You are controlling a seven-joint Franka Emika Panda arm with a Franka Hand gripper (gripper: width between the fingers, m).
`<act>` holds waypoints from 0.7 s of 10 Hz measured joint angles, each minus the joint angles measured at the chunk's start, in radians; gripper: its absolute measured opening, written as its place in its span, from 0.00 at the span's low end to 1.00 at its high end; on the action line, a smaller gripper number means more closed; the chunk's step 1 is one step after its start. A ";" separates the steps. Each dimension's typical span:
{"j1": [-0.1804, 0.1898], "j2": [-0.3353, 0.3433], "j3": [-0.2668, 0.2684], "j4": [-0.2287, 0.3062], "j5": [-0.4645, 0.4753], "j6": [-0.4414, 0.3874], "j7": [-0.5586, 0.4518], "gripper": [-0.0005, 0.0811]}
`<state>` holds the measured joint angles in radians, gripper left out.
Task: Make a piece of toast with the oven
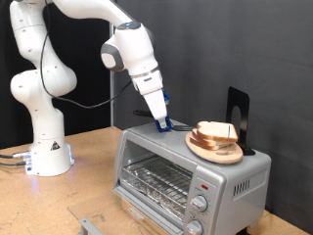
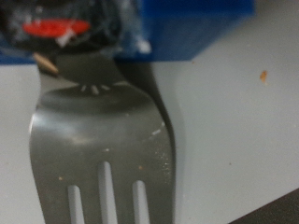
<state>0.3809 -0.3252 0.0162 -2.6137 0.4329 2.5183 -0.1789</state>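
Note:
The silver-grey oven (image 1: pixel 186 171) stands at the exterior view's bottom right, its glass door open and a wire rack showing behind it. On its top, a round wooden plate (image 1: pixel 217 153) carries a pile of bread slices (image 1: pixel 215 135). No single separate piece of toast is in view. My gripper (image 1: pixel 164 123) reaches down to the oven's top, left of the plate, with its blue fingers at the tip. In the wrist view a metal fork (image 2: pixel 103 140) lies very close on the grey surface, with a blue part (image 2: pixel 192 33) of my gripper at its handle end. The fingers are not clear there.
A black upright stand (image 1: pixel 238 116) sits on the oven's top behind the plate. The oven's round knobs (image 1: pixel 199 203) are on its right front. The arm's white base (image 1: pixel 49 152) stands on the wooden table (image 1: pixel 88 186) at the left. A black curtain is behind.

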 joint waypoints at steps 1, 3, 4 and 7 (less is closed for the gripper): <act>0.003 0.004 0.000 0.000 0.006 0.004 0.000 1.00; 0.004 0.005 0.000 0.000 0.009 0.004 0.000 0.86; 0.004 0.005 0.000 0.000 0.010 0.005 0.000 0.63; 0.004 0.005 0.000 -0.001 0.019 0.005 0.000 0.57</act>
<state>0.3853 -0.3197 0.0160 -2.6143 0.4517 2.5228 -0.1793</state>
